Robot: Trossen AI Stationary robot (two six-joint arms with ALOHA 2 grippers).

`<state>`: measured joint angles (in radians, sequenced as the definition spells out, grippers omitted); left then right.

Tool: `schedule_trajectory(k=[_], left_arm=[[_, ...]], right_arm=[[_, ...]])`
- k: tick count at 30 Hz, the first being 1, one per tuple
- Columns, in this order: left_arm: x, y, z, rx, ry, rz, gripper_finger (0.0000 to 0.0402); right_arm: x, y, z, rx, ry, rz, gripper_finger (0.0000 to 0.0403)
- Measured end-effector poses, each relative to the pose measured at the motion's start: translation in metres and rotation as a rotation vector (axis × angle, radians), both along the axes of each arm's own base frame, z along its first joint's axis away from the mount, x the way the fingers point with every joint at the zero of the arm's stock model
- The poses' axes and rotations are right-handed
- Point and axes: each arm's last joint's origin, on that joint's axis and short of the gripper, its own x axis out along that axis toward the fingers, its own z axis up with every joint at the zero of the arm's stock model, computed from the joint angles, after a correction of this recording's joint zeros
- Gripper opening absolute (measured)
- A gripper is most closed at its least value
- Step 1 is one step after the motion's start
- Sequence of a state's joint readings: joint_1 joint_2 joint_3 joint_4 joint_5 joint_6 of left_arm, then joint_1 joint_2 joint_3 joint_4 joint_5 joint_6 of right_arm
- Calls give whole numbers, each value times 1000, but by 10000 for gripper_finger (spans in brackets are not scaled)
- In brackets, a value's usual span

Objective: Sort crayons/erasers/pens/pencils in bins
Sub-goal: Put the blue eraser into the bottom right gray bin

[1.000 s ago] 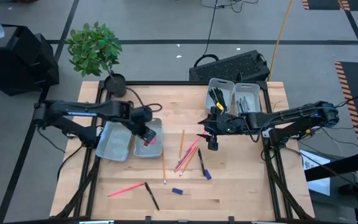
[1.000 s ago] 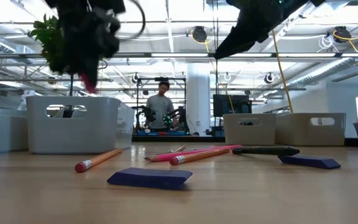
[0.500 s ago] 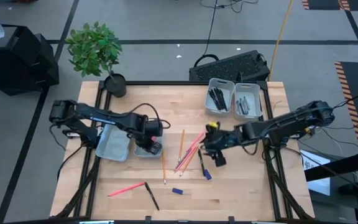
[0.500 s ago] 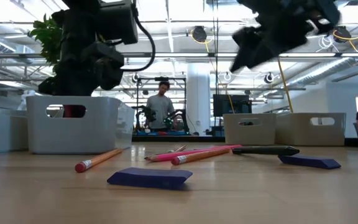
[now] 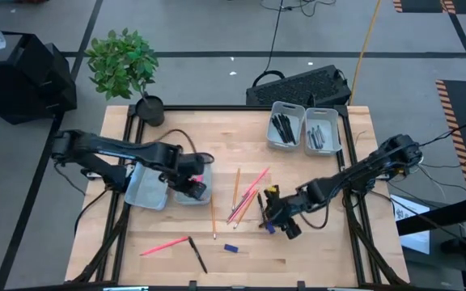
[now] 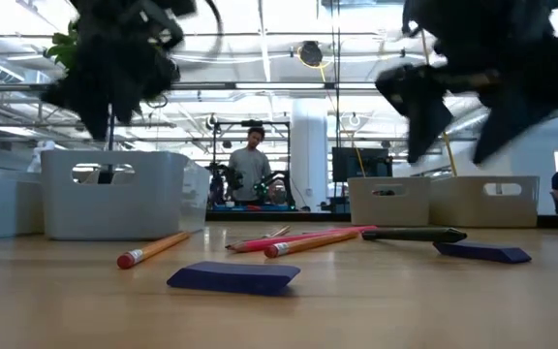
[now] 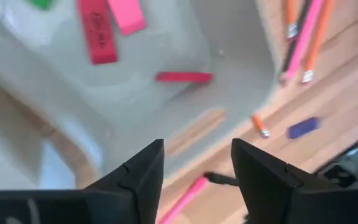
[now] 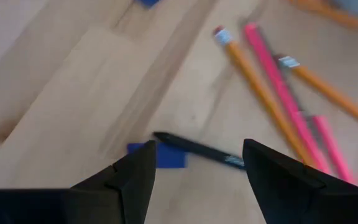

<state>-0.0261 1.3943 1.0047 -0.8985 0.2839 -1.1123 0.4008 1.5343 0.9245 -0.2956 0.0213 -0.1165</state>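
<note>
My left gripper point(image 5: 192, 183) hovers open and empty over the right bin point(image 5: 203, 164) of the left pair. Red erasers point(image 7: 184, 77), a pink one and a green one lie on that bin's floor point(image 7: 166, 37). My right gripper point(image 5: 279, 220) stands open and empty just above a black pen point(image 8: 197, 149) and a blue eraser point(image 8: 157, 155) on the table. Orange and pink pencils point(image 5: 241, 198) lie in a loose bunch at mid-table. Black pens fill a far-right bin point(image 5: 285, 126).
A pink pencil point(image 5: 164, 245), a black pen point(image 5: 196, 255) and a second blue eraser point(image 5: 230, 248) lie near the front edge. Another bin point(image 5: 322, 129) stands at the far right, one more point(image 5: 148, 187) at the left. A potted plant point(image 5: 124, 65) and a black case sit behind the table.
My left gripper dipped into the bin with a red eraser, let it go and rose again; the eraser now lies in the bin. My right gripper has travelled from mid-table toward the near edge and down, to the black pen and blue eraser.
</note>
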Motion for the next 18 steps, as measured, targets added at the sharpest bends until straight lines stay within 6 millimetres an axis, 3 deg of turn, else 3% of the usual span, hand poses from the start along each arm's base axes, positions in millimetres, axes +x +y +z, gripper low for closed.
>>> schedule_trajectory(k=[4,8,14,18], left_arm=[[-17,-7,27,58,-85,78,187],[-34,-19,46,140,-180,158,174],[-42,-40,56,262,-299,147,158],[-43,-49,55,269,-316,112,156]], right_arm=[[1,11,-17,-5,54,5,231],[-1,20,-20,97,82,-218,231],[-4,44,-10,70,5,-400,227],[7,60,-7,9,94,-530,224]])
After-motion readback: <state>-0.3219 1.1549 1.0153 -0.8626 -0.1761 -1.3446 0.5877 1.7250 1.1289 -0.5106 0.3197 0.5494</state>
